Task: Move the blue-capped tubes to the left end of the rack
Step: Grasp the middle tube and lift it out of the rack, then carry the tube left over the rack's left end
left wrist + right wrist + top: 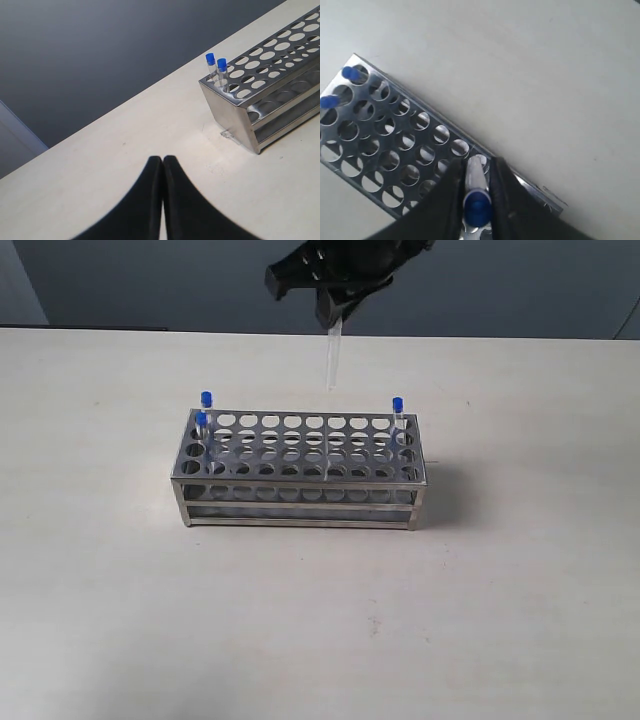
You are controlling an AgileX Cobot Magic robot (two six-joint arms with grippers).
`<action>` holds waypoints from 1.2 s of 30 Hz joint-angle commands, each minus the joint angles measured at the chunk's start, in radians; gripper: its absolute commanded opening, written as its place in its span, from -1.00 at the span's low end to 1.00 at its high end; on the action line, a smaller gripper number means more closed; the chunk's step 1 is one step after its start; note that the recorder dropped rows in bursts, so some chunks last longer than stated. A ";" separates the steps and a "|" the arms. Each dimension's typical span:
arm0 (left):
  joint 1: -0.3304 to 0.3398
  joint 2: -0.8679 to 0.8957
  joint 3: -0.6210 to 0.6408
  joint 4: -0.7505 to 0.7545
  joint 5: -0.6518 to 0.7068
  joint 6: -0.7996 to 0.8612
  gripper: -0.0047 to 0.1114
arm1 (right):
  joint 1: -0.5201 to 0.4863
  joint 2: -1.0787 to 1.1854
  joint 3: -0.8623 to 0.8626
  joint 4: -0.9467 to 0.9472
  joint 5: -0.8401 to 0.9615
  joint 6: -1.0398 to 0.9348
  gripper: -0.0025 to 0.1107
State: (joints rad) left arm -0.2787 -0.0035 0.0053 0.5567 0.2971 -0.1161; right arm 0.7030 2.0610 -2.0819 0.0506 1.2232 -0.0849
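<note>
**Clear, thin tube pinched under its cap, hanging above the rack**

The right gripper (476, 167) has its fingers partly closed on one blue-capped tube (330, 358). They clamp it just below the cap, and the body hangs free over the back of the rack (300, 480) without touching it. Two more tubes (204, 410) stand in holes at the rack's left end, and a fourth tube (397, 405) stands at the right end. The left gripper (162, 160) has its fingers pressed together on nothing, out over the table (100, 620) beyond the rack's left end.

The tube looks light, stiff and smooth-walled. It is likely to slip or swing in a loose pinch and may crack under a hard one. The stretch under the cap, which stands clear of the steel plate, seems the sensible place to hold it.

From outside, the gripper hides the held tube's cap, and its see-through lower tip is hard to trace. The right wrist view does not show the fourth tube. Whether any tube has contents cannot be told.
</note>
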 commanded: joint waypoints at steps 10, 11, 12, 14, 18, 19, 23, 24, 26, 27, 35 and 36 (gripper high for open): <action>-0.004 0.003 -0.005 -0.003 -0.007 -0.005 -0.90 | 0.208 0.009 0.003 0.083 -0.002 -0.137 -0.95; -0.004 0.003 -0.005 -0.001 -0.007 -0.005 -0.90 | 0.219 0.020 0.003 0.083 -0.002 -0.145 -0.95; -0.004 0.003 -0.005 -0.001 -0.007 -0.005 -0.90 | 0.229 0.028 0.003 0.083 -0.002 -0.152 -0.95; -0.004 0.003 -0.005 -0.001 -0.007 -0.005 -0.90 | 0.245 0.045 0.003 0.083 -0.002 -0.170 -0.95; -0.004 0.003 -0.005 -0.001 -0.007 -0.005 -0.90 | 0.252 0.069 0.003 0.083 -0.020 -0.192 -0.95; -0.004 0.003 -0.005 -0.001 -0.007 -0.005 -0.90 | 0.252 0.075 -0.002 0.085 -0.033 -0.194 -0.95; -0.004 0.003 -0.005 -0.001 -0.007 -0.005 -0.90 | 0.252 0.098 -0.056 0.092 -0.042 -0.204 -0.95; -0.004 0.003 -0.005 -0.001 -0.007 -0.005 -0.90 | 0.252 0.100 -0.068 0.092 -0.049 -0.207 -0.95; -0.004 0.003 -0.005 -0.001 -0.007 -0.005 -0.90 | 0.253 0.104 -0.094 0.109 -0.069 -0.211 -0.95; -0.004 0.003 -0.005 -0.001 -0.007 -0.005 -0.90 | 0.253 0.106 -0.104 0.113 -0.076 -0.211 -0.95; -0.004 0.003 -0.005 -0.001 -0.007 -0.005 -0.90 | 0.248 0.161 -0.135 0.103 -0.104 -0.244 -0.95; -0.004 0.003 -0.005 -0.001 -0.007 -0.005 -0.90 | 0.246 0.167 -0.135 0.103 -0.104 -0.244 -0.95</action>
State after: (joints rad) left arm -0.2787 -0.0035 0.0053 0.5567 0.2971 -0.1161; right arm 0.9572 2.2124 -2.2115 0.1603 1.1307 -0.3172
